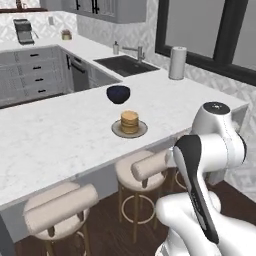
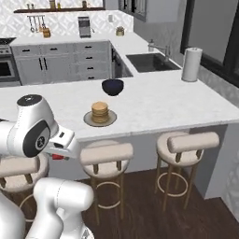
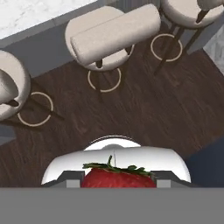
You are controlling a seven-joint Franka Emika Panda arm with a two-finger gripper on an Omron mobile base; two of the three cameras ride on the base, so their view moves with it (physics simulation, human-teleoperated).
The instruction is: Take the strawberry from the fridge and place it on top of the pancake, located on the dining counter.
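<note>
A stack of pancakes (image 1: 129,121) (image 2: 99,112) sits on a small plate (image 1: 116,131) (image 2: 87,120) near the front edge of the white marble dining counter (image 1: 55,140) (image 2: 154,105). My gripper (image 3: 118,183) (image 2: 59,154) is shut on the strawberry (image 3: 118,177) (image 2: 58,157), a red berry with a green leafy top. The hand hangs above counter height, in front of the counter and over the stools and dark wood floor, to the left of the pancake in the right base view. The fridge is out of view.
A dark bowl (image 1: 118,94) (image 2: 112,86) stands just behind the pancake plate. A paper towel roll (image 1: 177,63) (image 2: 191,64) and a sink (image 1: 125,65) (image 2: 149,62) lie farther back. Padded stools (image 1: 142,172) (image 2: 106,156) (image 3: 109,37) line the counter's front.
</note>
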